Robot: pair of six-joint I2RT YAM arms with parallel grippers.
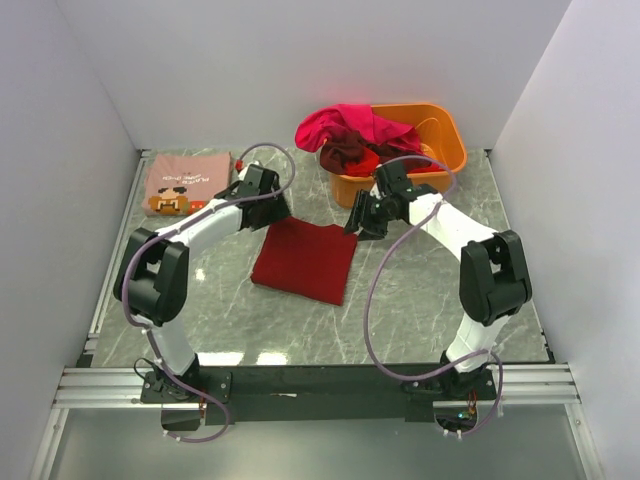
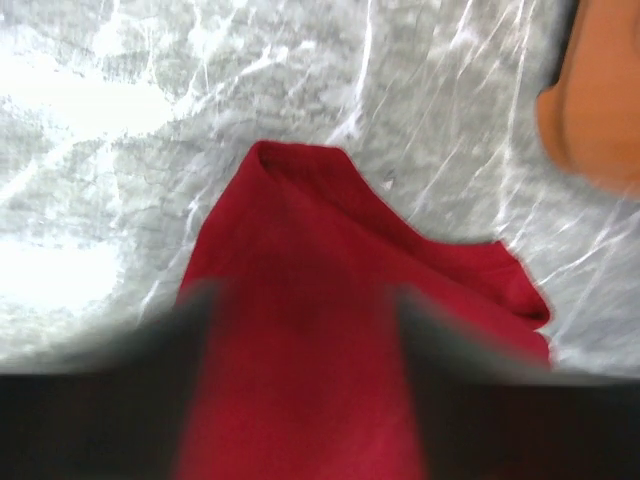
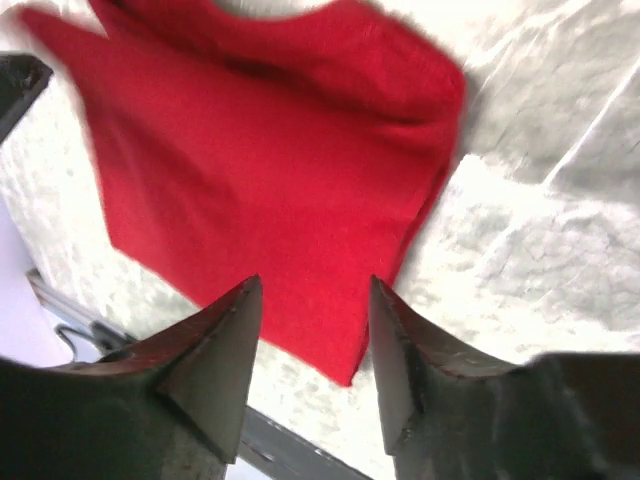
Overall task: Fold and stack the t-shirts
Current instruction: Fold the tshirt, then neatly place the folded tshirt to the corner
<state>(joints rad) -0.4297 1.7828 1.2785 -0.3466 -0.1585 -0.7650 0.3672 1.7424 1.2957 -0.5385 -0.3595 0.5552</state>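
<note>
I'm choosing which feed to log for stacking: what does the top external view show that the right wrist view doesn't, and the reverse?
Only top external: the folded dusty pink printed cotton t-shirt, the orange plastic tub and the magenta and maroon t-shirts heaped in it. Only right wrist: the right hand close up, its black fingers apart with nothing gripped. Both: the folded dark red cotton t-shirt on the grey marbled table.

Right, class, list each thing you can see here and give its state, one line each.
dark red t-shirt: folded, flat on the table.
pink printed t-shirt: folded, at the far left.
orange tub: upright, holding shirts.
other t-shirts: unfolded, heaped in the tub.
left gripper: open, empty.
right gripper: open, empty.
</note>
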